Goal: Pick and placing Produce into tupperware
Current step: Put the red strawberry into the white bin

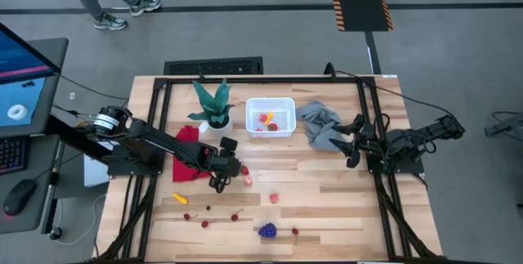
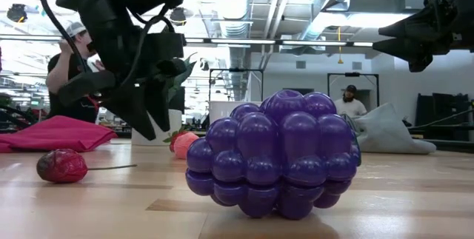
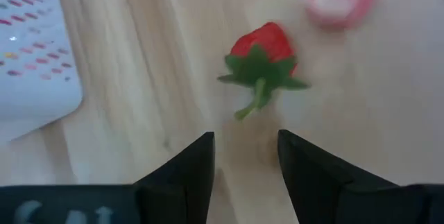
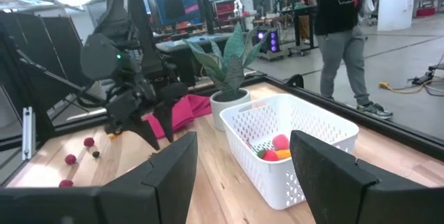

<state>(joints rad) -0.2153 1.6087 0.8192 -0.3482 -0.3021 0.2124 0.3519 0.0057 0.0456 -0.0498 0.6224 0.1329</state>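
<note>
Our left gripper (image 3: 244,156) hovers with jaws spread, the strawberry (image 3: 263,54) lying on the tabletop just ahead of them. We risk nudging it away, since it's rounded; the tupperware (image 1: 270,117) is well off.

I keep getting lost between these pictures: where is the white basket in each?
High view: tupperware at the table's back, beside the plant.
Low view: cannot make it out.
Left wrist view: one corner, near the strawberry.
Right wrist view: ahead, produce inside.
Shared landmark: left gripper.
Right gripper waits beside the grey cloth.
</note>
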